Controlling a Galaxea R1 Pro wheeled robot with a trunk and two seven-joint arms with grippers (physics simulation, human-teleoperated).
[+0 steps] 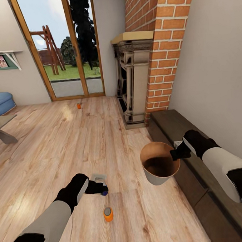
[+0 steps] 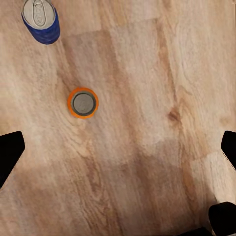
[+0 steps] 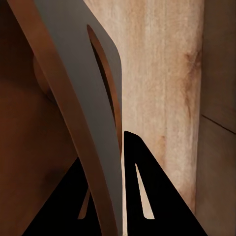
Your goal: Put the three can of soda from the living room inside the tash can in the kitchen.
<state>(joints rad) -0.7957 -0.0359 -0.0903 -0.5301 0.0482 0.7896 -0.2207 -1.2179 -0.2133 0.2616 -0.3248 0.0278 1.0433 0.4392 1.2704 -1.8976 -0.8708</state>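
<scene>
On the pale floor just below your left gripper (image 2: 118,147), whose fingers stand wide apart, one can of soda (image 1: 108,214) stands upright; a second can (image 1: 78,106) waits far off near the glass doors (image 1: 70,49). Your right gripper (image 1: 174,154) is clamped on the rim of the tash can (image 1: 158,176), carried here so cans can drop straight in

The head camera looks forward and down from above both arms, over the pale wood floor (image 1: 64,138) toward the brick fireplace (image 1: 155,43). The left wrist camera faces straight down past its spread black fingertips (image 2: 10,152) at the same floor, sharing the upright orange drink can (image 2: 82,103) (image 1: 108,214). The right wrist camera sits very close, its fingers straddling the grey wall of the tapered brown-lined bin (image 3: 83,113) (image 1: 160,176).
</scene>
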